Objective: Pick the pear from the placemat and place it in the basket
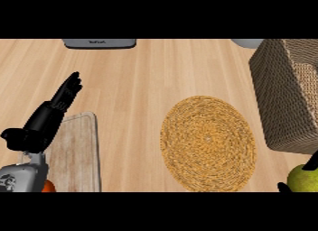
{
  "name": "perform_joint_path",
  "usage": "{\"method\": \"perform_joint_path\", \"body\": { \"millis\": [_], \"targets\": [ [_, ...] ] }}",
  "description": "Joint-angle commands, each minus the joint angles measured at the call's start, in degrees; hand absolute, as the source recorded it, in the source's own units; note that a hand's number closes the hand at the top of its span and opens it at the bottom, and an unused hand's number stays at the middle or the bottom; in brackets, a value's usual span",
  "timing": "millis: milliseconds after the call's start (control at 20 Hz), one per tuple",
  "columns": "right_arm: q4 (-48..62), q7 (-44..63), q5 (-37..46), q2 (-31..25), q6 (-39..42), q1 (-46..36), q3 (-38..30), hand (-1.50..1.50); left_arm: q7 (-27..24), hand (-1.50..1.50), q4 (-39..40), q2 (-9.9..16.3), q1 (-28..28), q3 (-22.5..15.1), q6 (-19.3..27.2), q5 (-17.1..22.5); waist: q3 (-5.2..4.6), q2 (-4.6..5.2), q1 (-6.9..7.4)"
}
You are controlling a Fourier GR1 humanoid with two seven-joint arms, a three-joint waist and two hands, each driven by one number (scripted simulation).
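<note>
The right hand (313, 168) is curling round the pear (306, 179) at the lower right edge, off the placemat (207, 143), just below the basket (292, 97). It's probably smooth, firm and light, so holding its fat belly makes sense. The left hand (52, 115) is resting open.

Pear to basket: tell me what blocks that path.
Nothing visible does. The pear sits in the right hand at the lower right, off the placemat. The basket stands just beyond it, with only the near wall to clear.
</note>
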Motion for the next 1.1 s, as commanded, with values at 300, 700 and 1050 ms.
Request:
{"method": "perform_joint_path", "body": {
  "millis": [300,700,1050],
  "targets": [
    [10.0,17.8,-8.7,-6.1,-3.0,-30.4,-15.5,1.50,1.0,0.00,3.1,-0.9,-5.1,-0.4,0.5,-0.8,0.10,0.19,0.57],
    [29.0,10.6,-10.3,-15.5,-3.5,-37.5,-23.2,1.50,-4.9,0.00,0.9,-0.6,2.9,-0.4,-1.0,-1.5,0.15,0.07,0.81],
    [41.3,-1.9,-11.4,-17.5,-3.2,-33.9,-24.4,1.50,-2.2,0.00,-0.5,-2.2,2.4,-0.8,-0.1,-1.4,0.18,0.05,0.66]
  ]
}}
